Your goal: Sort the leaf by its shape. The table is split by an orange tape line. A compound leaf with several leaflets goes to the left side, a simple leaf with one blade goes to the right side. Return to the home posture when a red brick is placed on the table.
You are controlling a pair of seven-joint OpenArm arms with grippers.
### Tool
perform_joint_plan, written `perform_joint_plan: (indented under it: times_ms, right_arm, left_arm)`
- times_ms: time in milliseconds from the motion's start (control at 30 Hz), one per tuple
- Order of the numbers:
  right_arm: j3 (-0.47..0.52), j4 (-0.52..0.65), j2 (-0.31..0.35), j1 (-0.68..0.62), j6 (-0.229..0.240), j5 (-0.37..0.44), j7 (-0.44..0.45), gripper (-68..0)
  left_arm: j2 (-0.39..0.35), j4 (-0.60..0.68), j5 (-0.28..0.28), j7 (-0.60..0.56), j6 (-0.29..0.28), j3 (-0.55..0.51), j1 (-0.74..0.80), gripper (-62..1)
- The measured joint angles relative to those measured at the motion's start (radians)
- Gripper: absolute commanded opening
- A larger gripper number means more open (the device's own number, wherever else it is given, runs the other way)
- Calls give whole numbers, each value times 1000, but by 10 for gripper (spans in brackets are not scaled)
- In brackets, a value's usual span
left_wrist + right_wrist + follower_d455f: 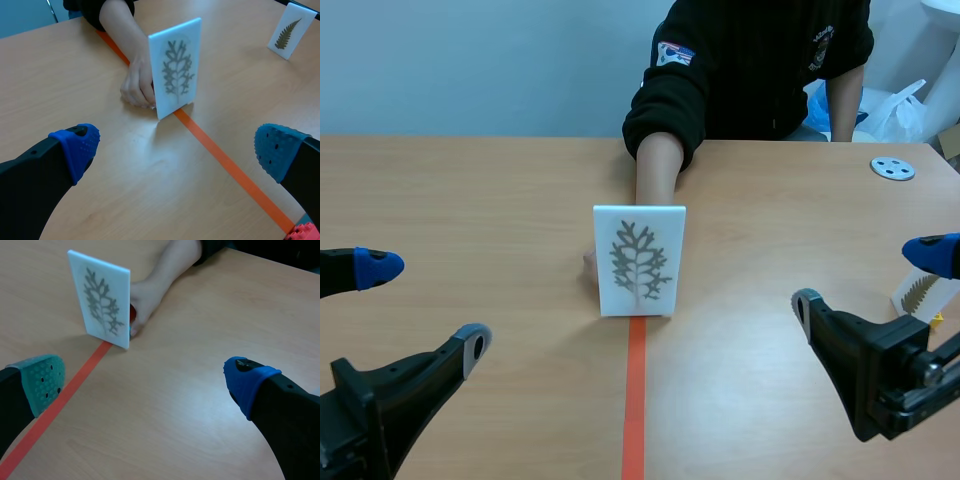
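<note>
Standing on the orange line [634,400], the white card [639,262] is showing a branchy leaf [640,256], left gripper [427,305] and right gripper [868,275] gaping wide.

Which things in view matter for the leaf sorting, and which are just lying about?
For the job: branched-leaf card, held upright on the orange line by a person's hand; fern card on the right side; left gripper and right gripper, both open.
Lying about: grey disc; plastic bag, both at the far right.

Person's hand [589,261] mostly behind the upright leaf card [639,260] (a red bit [132,313] there, unidentifiable)
</note>
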Motion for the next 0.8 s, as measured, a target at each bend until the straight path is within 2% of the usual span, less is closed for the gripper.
perform_joint_plan:
  times_ms: [533,800]
  right_arm:
    - [0,-10,0,22,9,0,0,4]
    - [-18,-191,0,175,71,-4,8,4]
  left_arm:
    - [0,0,0,0,0,0,0,14]
    - [0,0,0,0,0,0,0,14]
